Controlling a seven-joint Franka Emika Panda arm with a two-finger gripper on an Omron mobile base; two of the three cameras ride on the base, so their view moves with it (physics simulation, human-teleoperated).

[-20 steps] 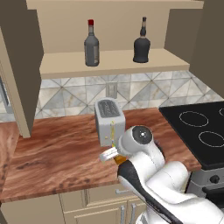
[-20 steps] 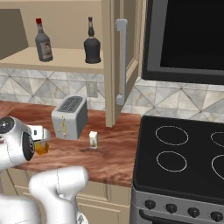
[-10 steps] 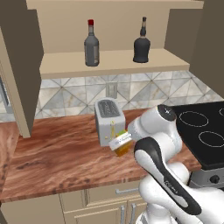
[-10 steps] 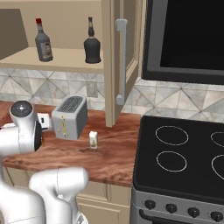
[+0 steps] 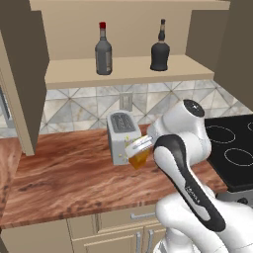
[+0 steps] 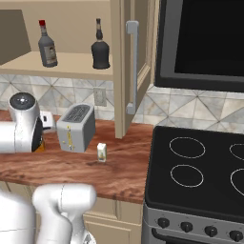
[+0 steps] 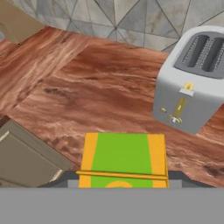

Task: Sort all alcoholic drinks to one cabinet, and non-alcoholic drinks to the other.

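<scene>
Your gripper clamps the orange-yellow carton with a green patch at centre frame, above the wooden counter; its lower half is cut off in the hand view, fingertips barely visible.

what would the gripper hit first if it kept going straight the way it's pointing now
Probably the wooden counter. The gripper, closed on the orange carton, aims down at bare wood left of the toaster. Depth is hard to judge.

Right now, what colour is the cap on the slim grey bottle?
Red, clearest in the left base view: slim grey bottle.
</scene>
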